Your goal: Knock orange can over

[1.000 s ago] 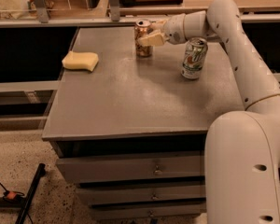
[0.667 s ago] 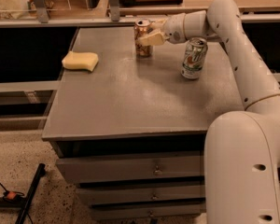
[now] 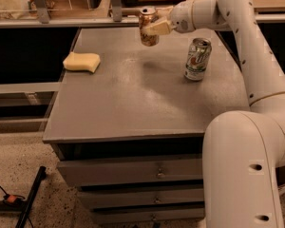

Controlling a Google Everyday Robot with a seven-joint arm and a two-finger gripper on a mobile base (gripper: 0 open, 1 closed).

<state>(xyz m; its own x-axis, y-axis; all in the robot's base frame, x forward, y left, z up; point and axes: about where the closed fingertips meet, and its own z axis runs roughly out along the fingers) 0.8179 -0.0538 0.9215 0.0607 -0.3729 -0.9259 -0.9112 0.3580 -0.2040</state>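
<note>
Tipping the orange can [image 3: 145, 34] at the far edge of the table [image 3: 123, 108].
Leaving the yellow sponge [image 3: 80, 61] on the left alone; gripping the can, slightly tilted and seemingly just off the surface, with the gripper [image 3: 155, 27] at its right side, jaws apparently clamped on it; lifting it higher, then pushing the top leftward and letting go, steering clear of the green-and-white can [image 3: 198, 58] standing well apart to the right.

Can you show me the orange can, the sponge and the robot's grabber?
orange can [image 3: 149, 40]: camera view, lower label.
yellow sponge [image 3: 81, 61]: camera view, top face.
end effector [image 3: 155, 28]: camera view, tip, at the orange can.
</note>
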